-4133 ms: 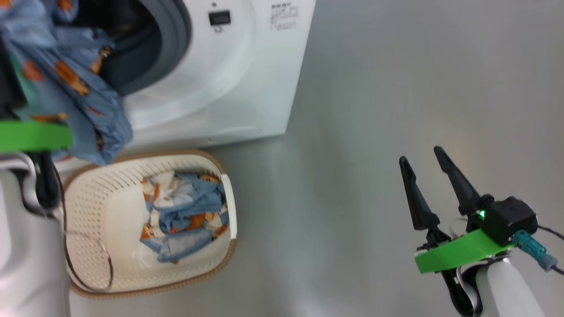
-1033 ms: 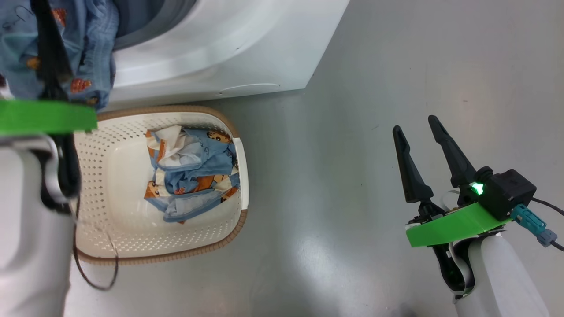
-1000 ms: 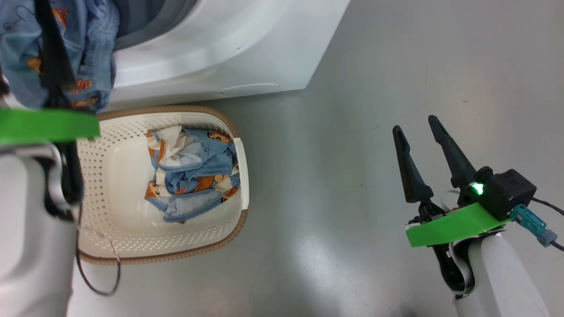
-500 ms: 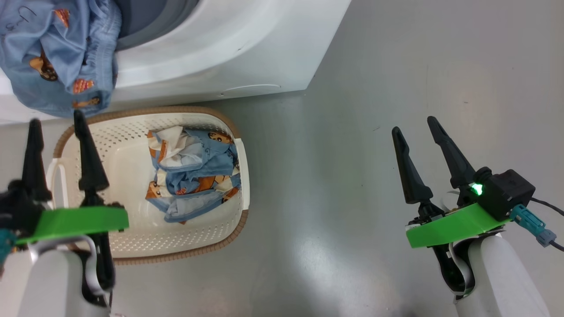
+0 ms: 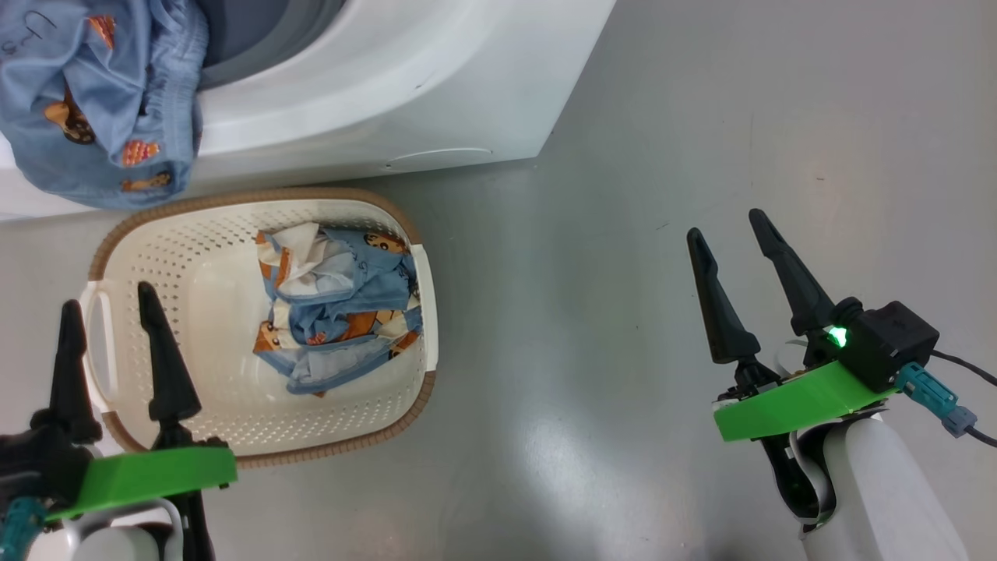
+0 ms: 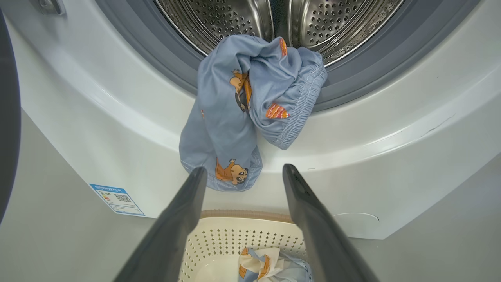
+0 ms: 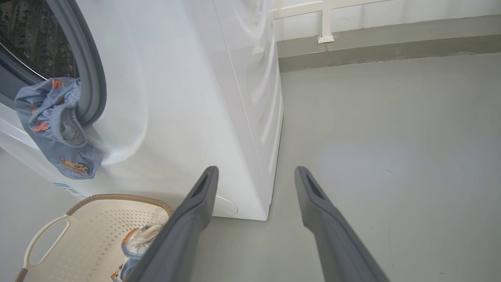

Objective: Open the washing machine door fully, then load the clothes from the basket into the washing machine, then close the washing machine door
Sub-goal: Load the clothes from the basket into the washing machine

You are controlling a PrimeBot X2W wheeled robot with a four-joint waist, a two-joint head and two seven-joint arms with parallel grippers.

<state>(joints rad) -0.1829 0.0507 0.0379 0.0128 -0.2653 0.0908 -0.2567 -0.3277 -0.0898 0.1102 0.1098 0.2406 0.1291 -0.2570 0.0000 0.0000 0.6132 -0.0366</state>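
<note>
Left gripper [image 5: 107,296]: two long dark fingers on a green bracket, jaws spread wide, nothing between them. It hangs over the near left corner of the basket, by the white side handle.

Right gripper [image 5: 723,222]: jaws likewise wide apart and empty, over bare grey floor [image 5: 623,234], well apart from the basket.

Small cream-white perforated plastic basket with a brown woven-look rim [image 5: 257,195] stands on the floor just in front of the washer. A crumpled heap of light-blue, white and orange printed clothes [image 5: 335,312] lies inside it, against its right wall.

Big white front-loading washing machine [image 5: 389,78] beyond the basket. Round cap [image 5: 440,158] low on the front; blue label sticker [image 6: 117,199] low on the front at the other side.

One light-blue garment with orange cartoon prints [image 6: 242,105] is draped over the lower lip of the opening, across the blue-grey rubber gasket [image 6: 352,90]. Its upper part sits at the mouth of the steel perforated drum [image 6: 219,19]; the rest hangs down the white front above the basket's far rim.

Opening uncovered. Dark curved rim of the washing machine door [image 6: 7,117] shows at the left margin of the left wrist view, swung clear.
</note>
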